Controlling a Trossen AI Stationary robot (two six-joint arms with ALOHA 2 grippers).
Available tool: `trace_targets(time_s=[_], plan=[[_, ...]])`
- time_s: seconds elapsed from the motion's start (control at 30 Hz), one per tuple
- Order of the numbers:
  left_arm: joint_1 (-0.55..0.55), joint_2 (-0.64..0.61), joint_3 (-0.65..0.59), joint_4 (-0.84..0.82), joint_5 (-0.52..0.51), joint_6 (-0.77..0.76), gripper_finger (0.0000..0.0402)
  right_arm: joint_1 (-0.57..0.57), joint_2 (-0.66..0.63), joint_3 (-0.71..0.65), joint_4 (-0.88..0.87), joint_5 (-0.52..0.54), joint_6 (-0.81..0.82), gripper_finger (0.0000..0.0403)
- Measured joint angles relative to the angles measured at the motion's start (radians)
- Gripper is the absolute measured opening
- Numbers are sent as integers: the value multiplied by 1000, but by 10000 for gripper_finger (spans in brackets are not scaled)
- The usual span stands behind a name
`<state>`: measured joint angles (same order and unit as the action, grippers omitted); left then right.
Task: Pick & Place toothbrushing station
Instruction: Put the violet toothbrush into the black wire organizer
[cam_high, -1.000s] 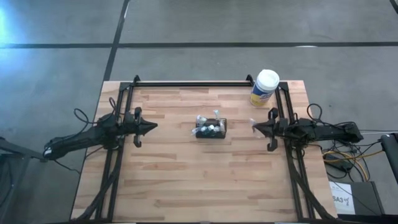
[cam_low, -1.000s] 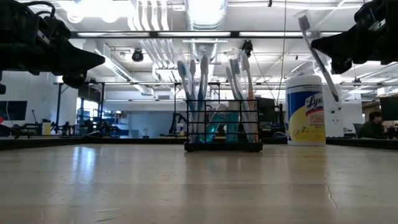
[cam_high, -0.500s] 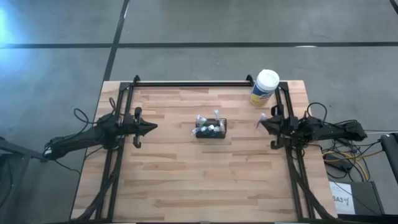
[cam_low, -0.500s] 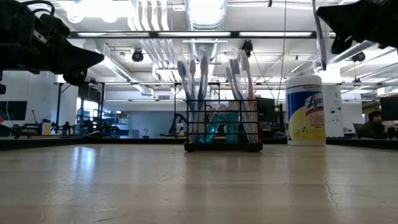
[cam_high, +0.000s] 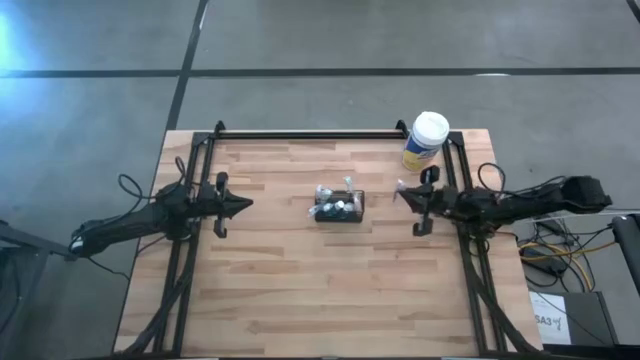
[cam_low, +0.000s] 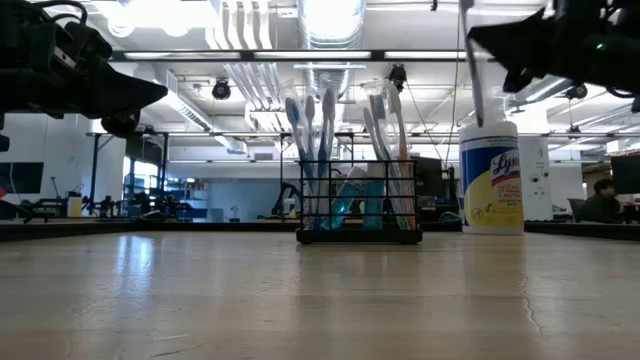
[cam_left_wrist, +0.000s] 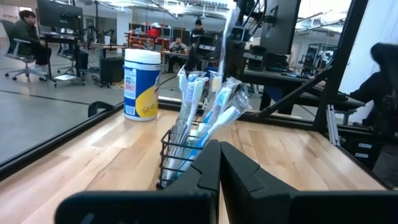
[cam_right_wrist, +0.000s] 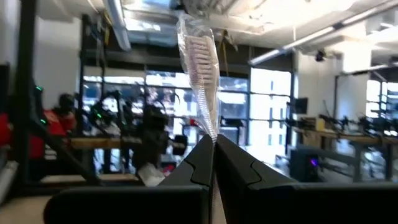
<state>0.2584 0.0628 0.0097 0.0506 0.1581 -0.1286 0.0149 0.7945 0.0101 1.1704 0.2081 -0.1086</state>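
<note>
One caddy, one canister, one wrapped toothbrush aloft, perhaps six toothbrushes standing inside.

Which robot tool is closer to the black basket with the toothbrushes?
The right tool is a bit closer to the black basket, holding a wrapped toothbrush. The left tool waits, shut, farther off on the other side.

Our high view straight down over the whole table, our low view level at tabletop height facing the room, our 2 wrist views close behind each arm's fingers, high, low and left wrist sharing the caddy mid-table
</note>
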Motion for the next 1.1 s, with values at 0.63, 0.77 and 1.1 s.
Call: trace_targets(time_s=[0.63,0.77,1.1], plan=[[0,9,0,1,-10,-7,7,-127,696,271,398,-13,-12,8],[0,9,0,0,-10,-10,7,-138,773,314,398,6,-20,8],[0,9,0,1,-3,-8,7,-139,914,339,400,79,-4,8]])
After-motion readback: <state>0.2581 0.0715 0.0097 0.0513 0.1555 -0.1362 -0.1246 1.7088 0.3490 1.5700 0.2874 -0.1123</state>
